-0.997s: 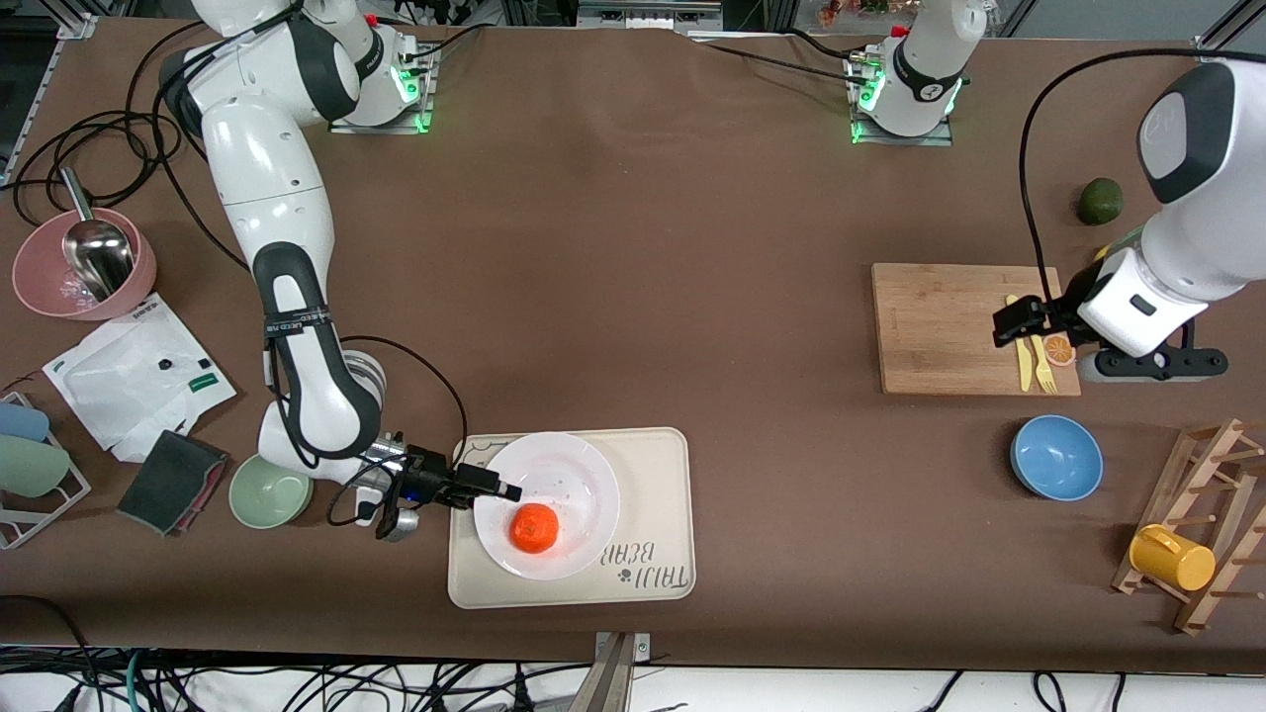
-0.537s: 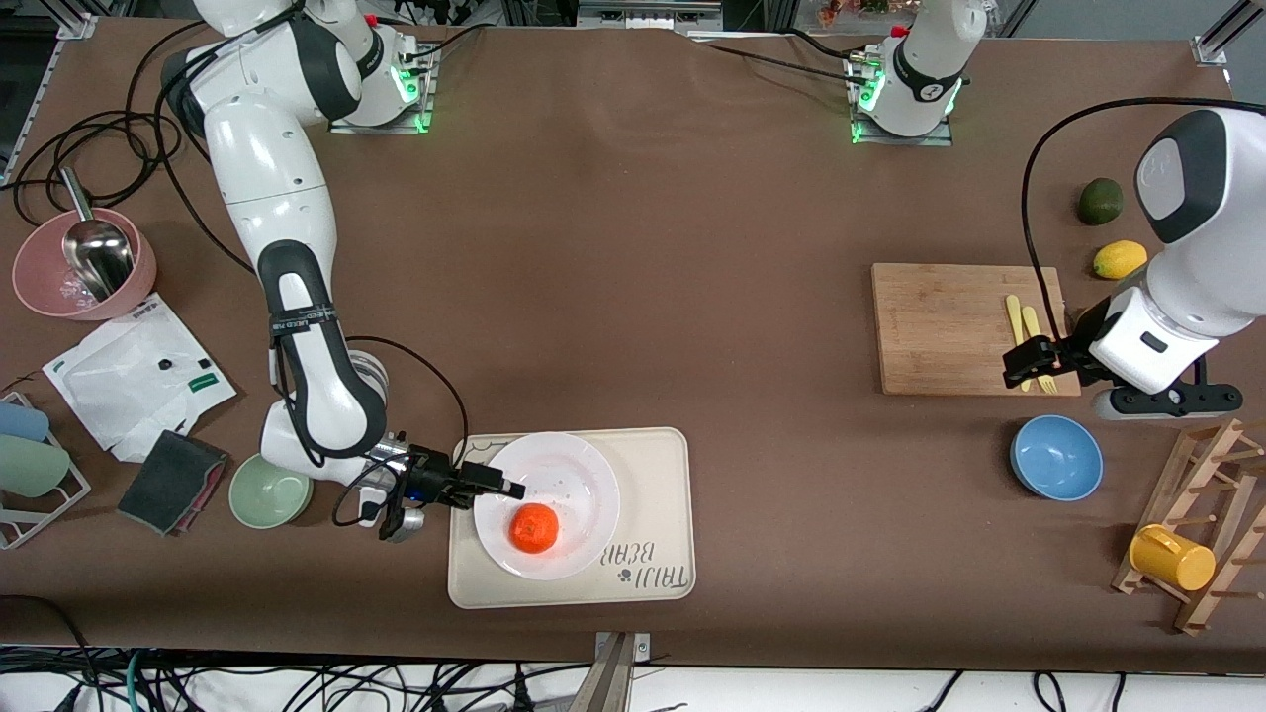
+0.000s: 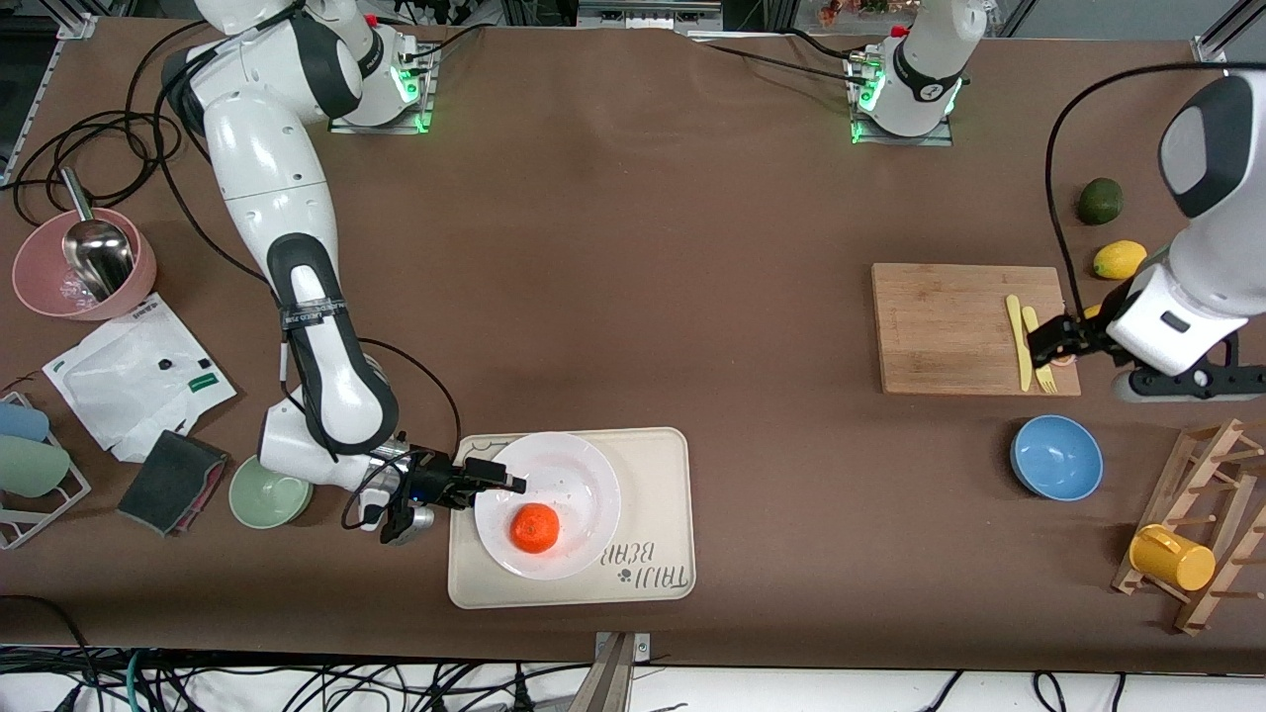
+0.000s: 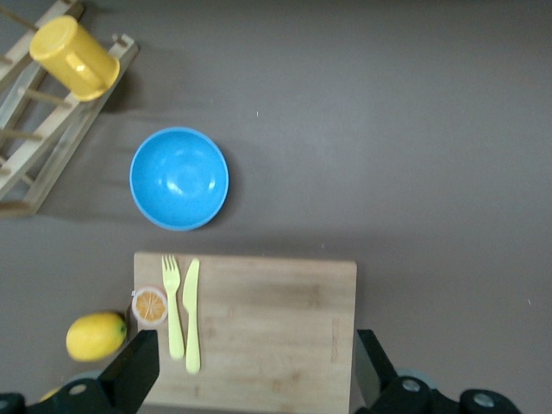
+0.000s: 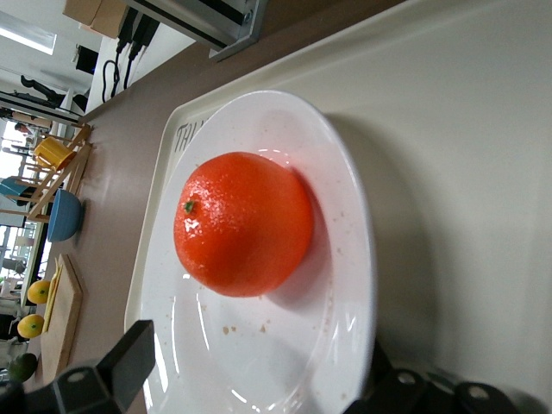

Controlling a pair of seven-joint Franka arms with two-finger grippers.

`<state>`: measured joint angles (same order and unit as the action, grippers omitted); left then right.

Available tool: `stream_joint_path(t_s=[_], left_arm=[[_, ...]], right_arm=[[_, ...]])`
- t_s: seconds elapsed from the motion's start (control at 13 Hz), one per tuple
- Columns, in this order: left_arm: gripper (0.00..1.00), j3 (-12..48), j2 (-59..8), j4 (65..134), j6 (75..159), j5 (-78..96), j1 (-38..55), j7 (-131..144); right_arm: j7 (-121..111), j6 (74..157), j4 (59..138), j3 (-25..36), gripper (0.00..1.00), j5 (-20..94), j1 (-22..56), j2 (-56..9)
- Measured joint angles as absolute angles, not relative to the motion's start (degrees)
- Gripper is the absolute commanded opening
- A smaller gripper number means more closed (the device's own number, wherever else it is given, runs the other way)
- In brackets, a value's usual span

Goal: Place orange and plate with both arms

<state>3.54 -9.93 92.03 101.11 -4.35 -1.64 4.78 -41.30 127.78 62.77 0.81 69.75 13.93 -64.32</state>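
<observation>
A: Start at the right arm's end of the table. What sits there?

B: A pink bowl (image 3: 84, 265) holding a metal scoop (image 3: 96, 247), then a pale green bowl (image 3: 269, 494). Just beside it the right gripper (image 3: 495, 478) lies low at the rim of the plate (image 3: 584, 475), its fingers spread wide with the rim between them, not pinching it.

A: And the plate itself?

B: Round, glossy, white, shallow, faintly specked. It rests on a cream rounded tray (image 3: 663, 514). The orange (image 3: 535, 528), bright and dimpled, lies in the plate, on the part nearer the front camera.

A: Toward the left arm's end?

B: A wooden cutting board (image 3: 949, 331) carries a yellow plastic fork (image 4: 172, 304) and knife (image 4: 191, 312). The left gripper (image 3: 1054, 341) hovers over the board's edge, fingers wide apart, holding nothing. A smooth blue bowl (image 3: 1056, 457) lies nearer the camera, and a yellow cup (image 3: 1172, 558) hangs on a wooden rack (image 3: 1221, 475).
</observation>
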Motion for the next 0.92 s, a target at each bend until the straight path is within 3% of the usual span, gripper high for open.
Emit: stream_joint_path(t_s=[0.38, 0.92], left_arm=[[1.00, 4.58, -3.11, 91.87, 91.00, -2.88, -1.35, 4.75], [1.00, 6.08, -2.27, 91.90, 89.93, -2.67, -1.28, 4.78]], right_arm=[[-41.06, 127.74, 62.76, 1.18, 1.00, 66.86, 13.92, -63.83], [-40.90, 127.74, 62.51, 1.69, 1.00, 63.15, 13.82, -62.61]])
